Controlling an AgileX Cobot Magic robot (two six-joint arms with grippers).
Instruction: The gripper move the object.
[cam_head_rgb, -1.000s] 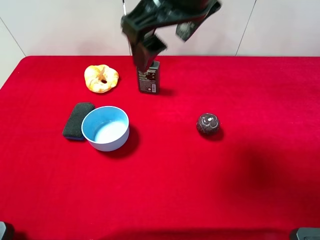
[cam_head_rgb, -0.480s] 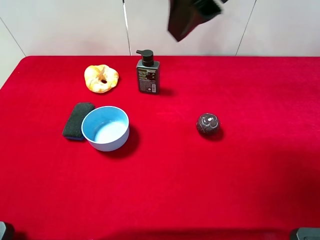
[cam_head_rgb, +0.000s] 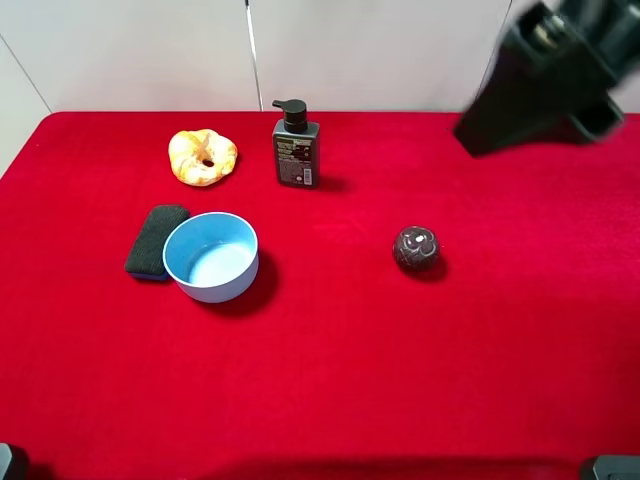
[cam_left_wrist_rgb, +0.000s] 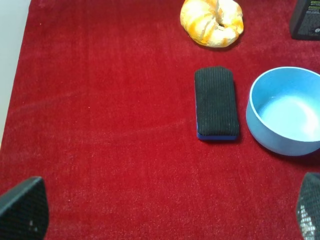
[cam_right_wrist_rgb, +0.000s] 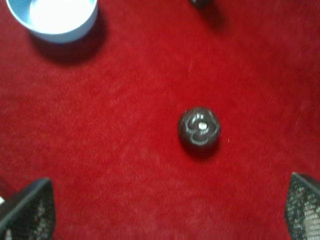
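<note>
The light blue bowl (cam_head_rgb: 211, 256) stands upright and empty on the red table, left of centre. It also shows in the left wrist view (cam_left_wrist_rgb: 287, 110) and at the edge of the right wrist view (cam_right_wrist_rgb: 52, 15). My right arm (cam_head_rgb: 545, 85) is a blurred black shape high over the table's back right, far from the bowl. The right gripper (cam_right_wrist_rgb: 165, 215) is open and empty, high above the maroon ball (cam_right_wrist_rgb: 198, 126). The left gripper (cam_left_wrist_rgb: 165, 220) is open and empty, back from the bowl and the sponge; it is out of the exterior high view.
A dark sponge block (cam_head_rgb: 155, 241) lies touching or nearly touching the bowl's left side. A yellow bread ring (cam_head_rgb: 203, 156) and a black pump bottle (cam_head_rgb: 296, 148) stand behind. The maroon ball (cam_head_rgb: 416, 248) sits right of centre. The red cloth (cam_head_rgb: 330, 380) covers the table.
My right arm has swung from above the pump bottle at the back centre over to the upper right. The bowl and the other items have not moved.
</note>
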